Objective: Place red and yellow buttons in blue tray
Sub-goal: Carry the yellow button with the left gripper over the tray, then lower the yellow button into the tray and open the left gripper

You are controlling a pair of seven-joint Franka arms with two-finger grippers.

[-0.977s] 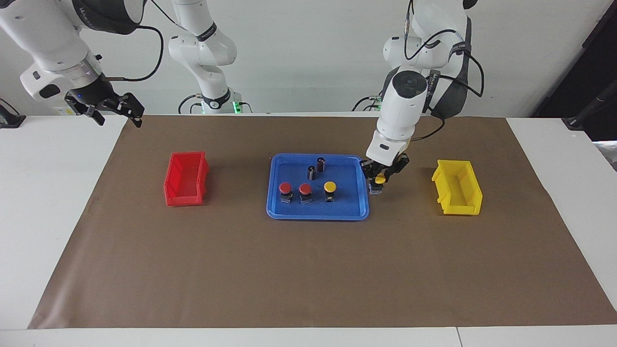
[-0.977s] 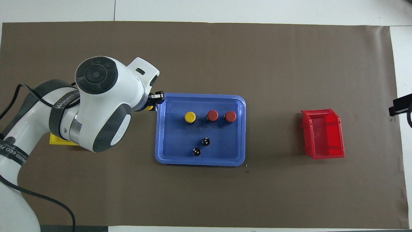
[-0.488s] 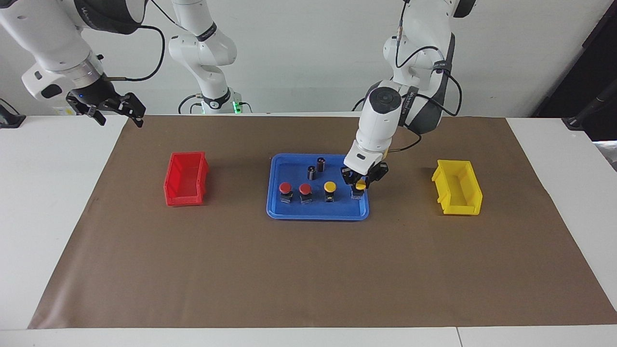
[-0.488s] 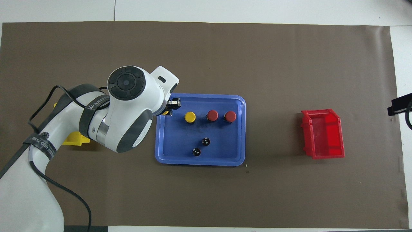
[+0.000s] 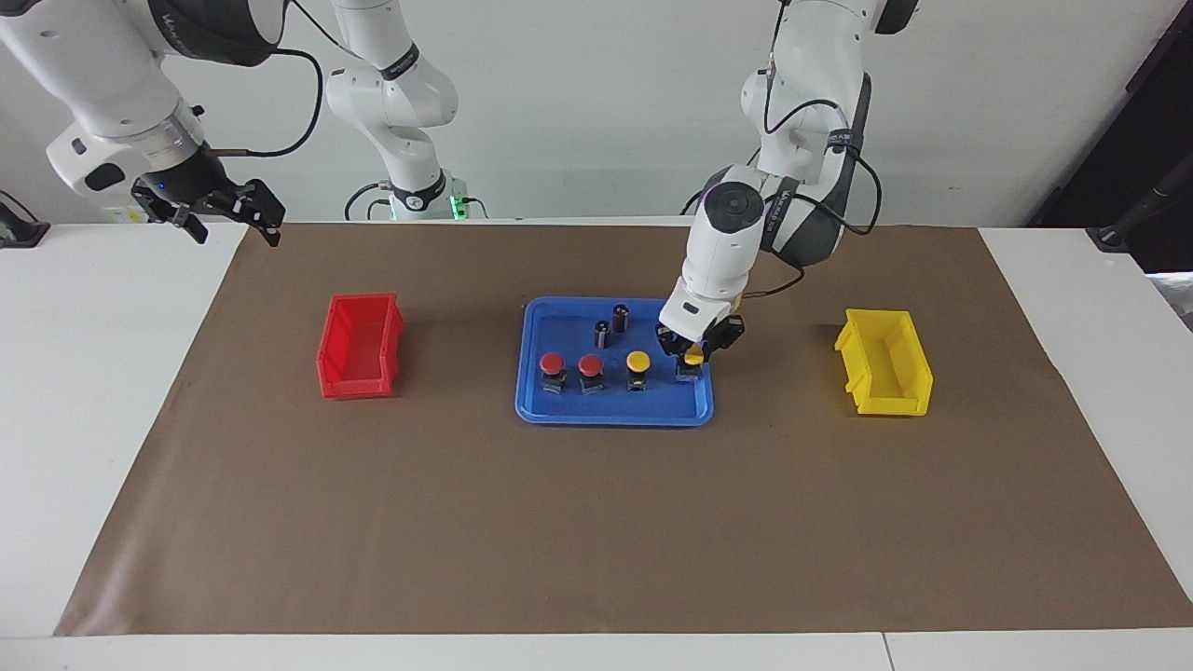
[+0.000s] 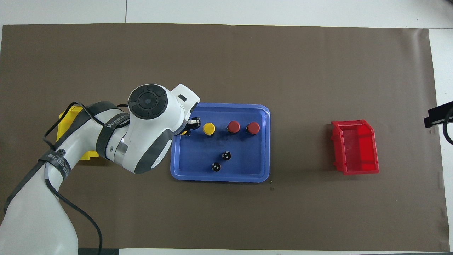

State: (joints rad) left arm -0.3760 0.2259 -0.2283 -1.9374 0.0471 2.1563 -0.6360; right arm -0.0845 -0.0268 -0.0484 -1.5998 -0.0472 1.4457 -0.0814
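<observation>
- Brown paper is covering the white counter point(image 5: 112, 391), and near its middle the blue tray point(image 5: 569, 405) is sitting between a red bin point(image 5: 359, 347) and a yellow bin point(image 5: 884, 363).
- Three of the buttons are standing in a row inside the tray: two red buttons point(image 5: 552, 371) point(image 5: 590, 372) and one yellow button point(image 5: 637, 368).
- A fourth button point(image 5: 691, 364), yellow-capped, is being gripped by the left tool point(image 5: 693, 354) over the end of the tray toward the left arm; its base looks at or just above the tray floor, though I cannot tell whether it is touching.
- These buttons are looking small, light and rigid, with a round cap on a blocky base; the smooth cap could be slipping, so pinching just under the cap or on the flat base sides seems the surest hold, as is happening now.
- Top-heavy and narrow, the button may be tipping if let go while tilted.
- Two dark cylinders point(image 5: 611, 325) are standing in the tray nearer the robots than the row.
- Bending down from its base, the left arm is pointing its wrist steeply downward over the tray's edge.
- Well apart, the right tool point(image 5: 228, 212) is hanging with fingers spread over the counter's right-arm end, waiting.
</observation>
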